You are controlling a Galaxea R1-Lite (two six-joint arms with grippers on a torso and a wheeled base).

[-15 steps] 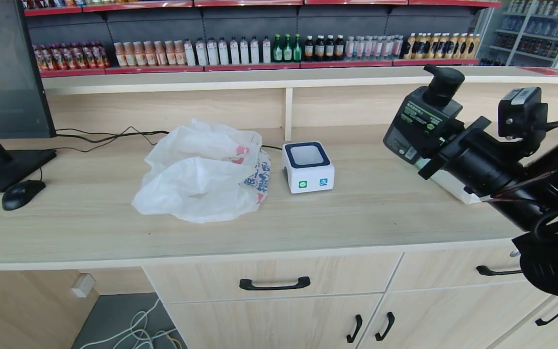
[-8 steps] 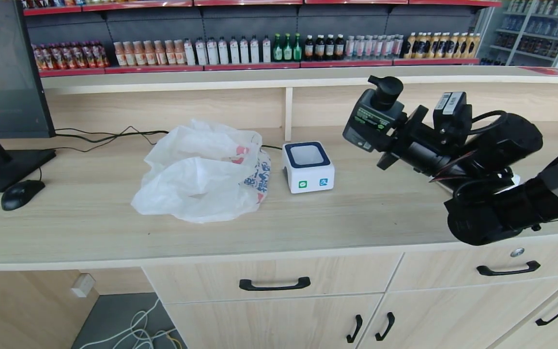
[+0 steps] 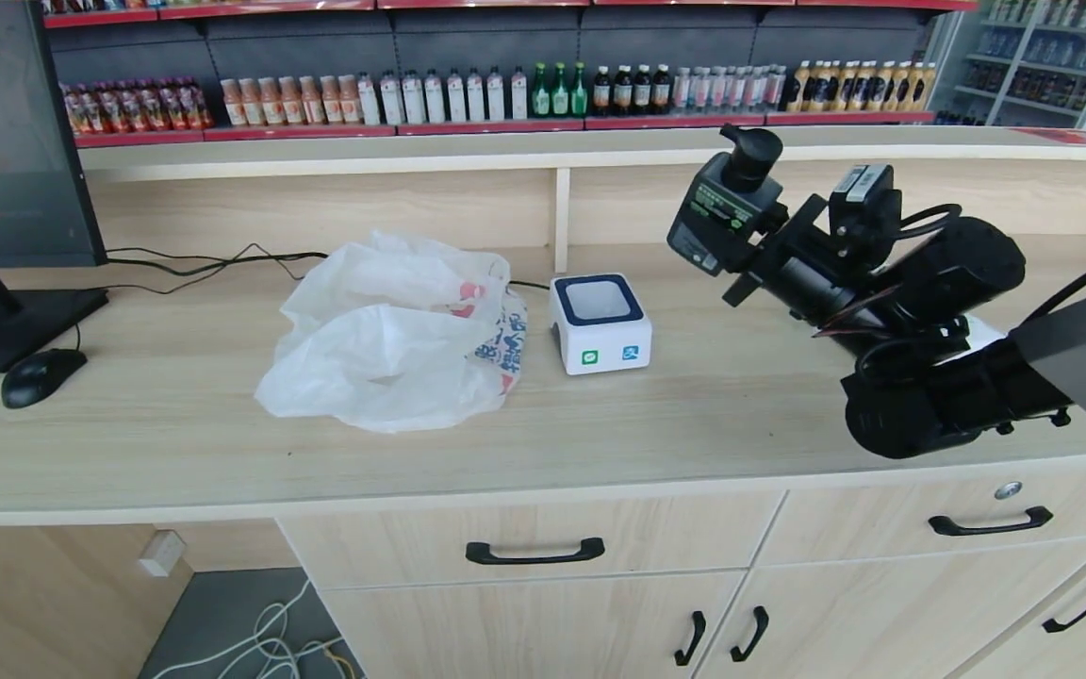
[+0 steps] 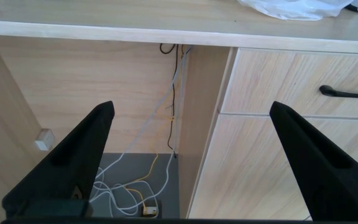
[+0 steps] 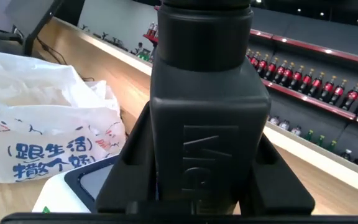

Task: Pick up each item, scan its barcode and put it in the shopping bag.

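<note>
My right gripper [image 3: 758,247] is shut on a dark squarish bottle [image 3: 724,206] with a round black cap, held in the air to the right of and above the white barcode scanner [image 3: 599,323]. In the right wrist view the bottle [image 5: 202,134] stands between the jaws, with the scanner [image 5: 76,186] and the white shopping bag [image 5: 39,134] beyond it. The crumpled shopping bag [image 3: 395,335] lies on the counter just left of the scanner. My left gripper [image 4: 191,155] is open, at about counter height, facing the cabinet front.
A monitor [image 3: 6,160] and a mouse [image 3: 38,375] stand at the counter's far left, with cables along the back. A white box [image 3: 981,332] lies behind my right arm. Drawers with black handles [image 3: 534,552] are below the counter.
My right arm has carried the bottle a little left, toward the scanner. In the last half second it rose slightly.
</note>
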